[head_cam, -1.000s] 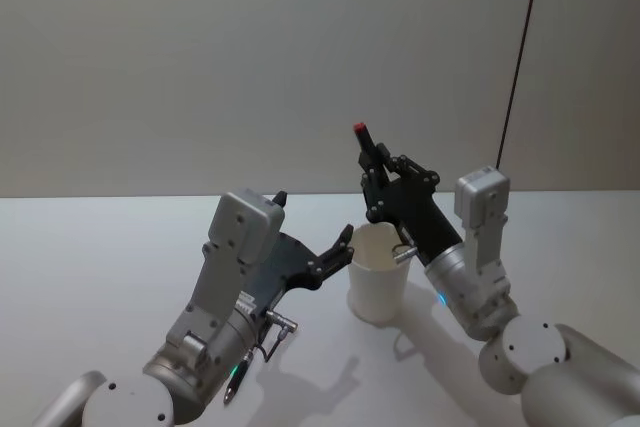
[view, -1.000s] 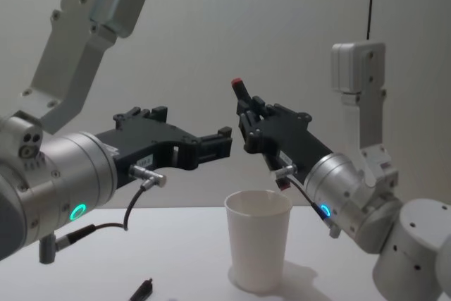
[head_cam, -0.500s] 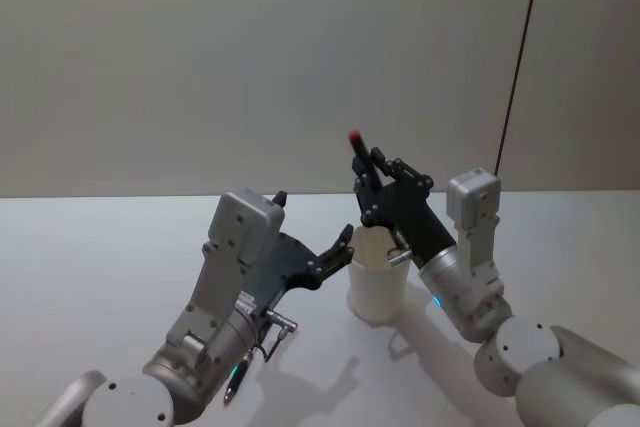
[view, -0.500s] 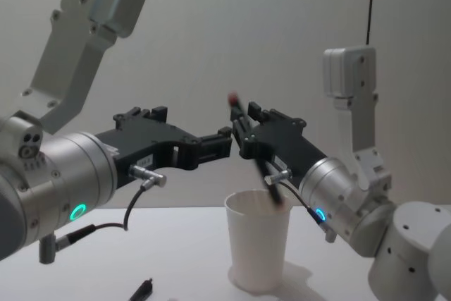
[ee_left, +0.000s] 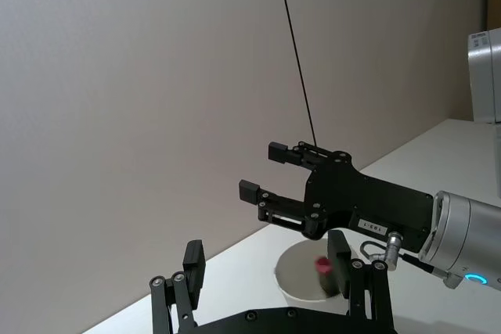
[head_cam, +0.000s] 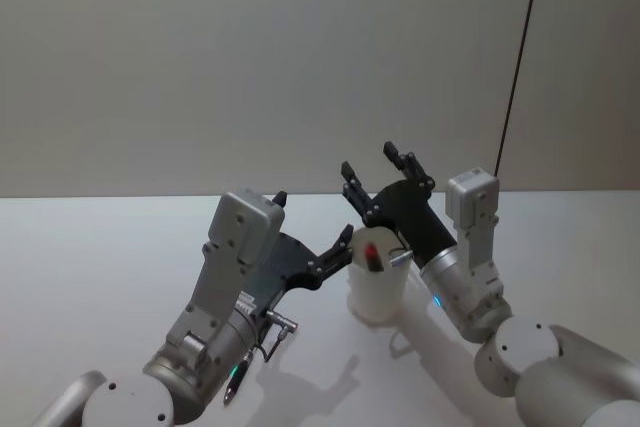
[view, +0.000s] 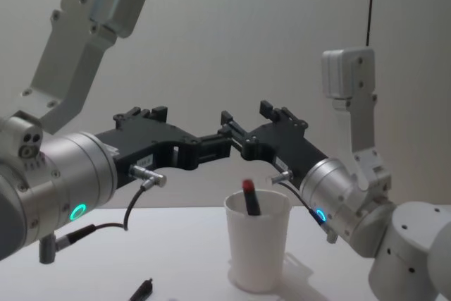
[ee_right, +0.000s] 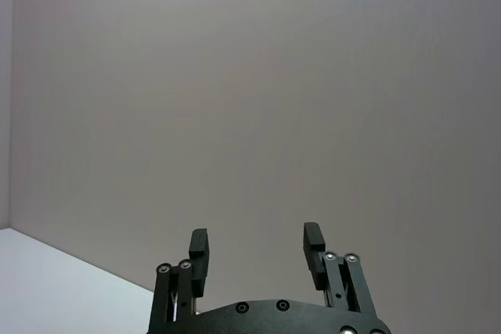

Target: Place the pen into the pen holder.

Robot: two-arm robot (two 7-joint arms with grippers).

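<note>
**Pen in the cup, both pincers spread**

Head view: the pen (head_cam: 370, 255) stands in the pen holder (head_cam: 378, 292), red end up and just above the rim. The right gripper (head_cam: 370, 160) hovers at the cup's 12 o'clock, fingers spread and holding nothing. The left gripper (head_cam: 314, 214) sits at its 9 o'clock, with one finger close to the rim.

Left wrist view: you see the left gripper's fingers spread wide, and the red pen end at the cup's mouth beyond them.

Right wrist view: the right gripper's two fingers stand apart with only wall between them.

Chest view: the pen leans against the cup's inner wall, toward 11 o'clock.

Your risk looks to be the cup itself. It is light paper, and a leaning pen loads one side. If either arm pulls away low, or that left finger brushes the rim, the cup could tip and spill the pen. Lift clear before swinging out.

The table (view: 183, 244) is plain white and smooth. The wall (head_cam: 200, 67) is bare and pale, with a thin dark cable (head_cam: 520, 67) hanging at 1 o'clock.
</note>
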